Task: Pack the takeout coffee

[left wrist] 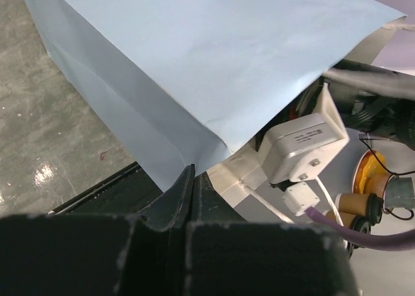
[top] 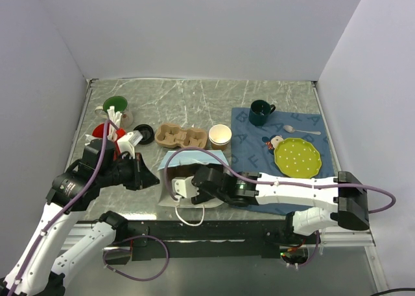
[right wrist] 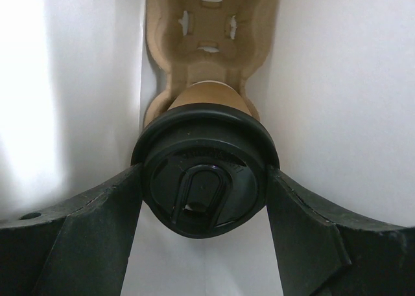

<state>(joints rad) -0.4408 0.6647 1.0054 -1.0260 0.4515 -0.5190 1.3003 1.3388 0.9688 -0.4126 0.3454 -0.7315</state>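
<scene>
The takeout coffee (right wrist: 209, 94), a kraft cup with a black lid (right wrist: 194, 147), stands in a pulp carrier (right wrist: 209, 30) inside the light blue paper bag (top: 194, 159). My right gripper (right wrist: 204, 171) reaches into the bag, and its fingers (right wrist: 110, 212) press both sides of the lid. In the top view its fingertips are hidden by the bag. My left gripper (top: 154, 177) is shut on the bag's left edge. In the left wrist view, that gripper (left wrist: 189, 179) pinches the bag (left wrist: 194, 63) and holds its mouth up.
Behind the bag lie another pulp carrier (top: 181, 137), an open kraft cup (top: 220, 135) and a black lid (top: 145, 134). A red cup (top: 102, 131) and green cup (top: 115, 105) stand far left. A dark green mug (top: 261, 112), spoon (top: 301, 130) and green plate (top: 297, 157) sit on a blue cloth (top: 249, 147).
</scene>
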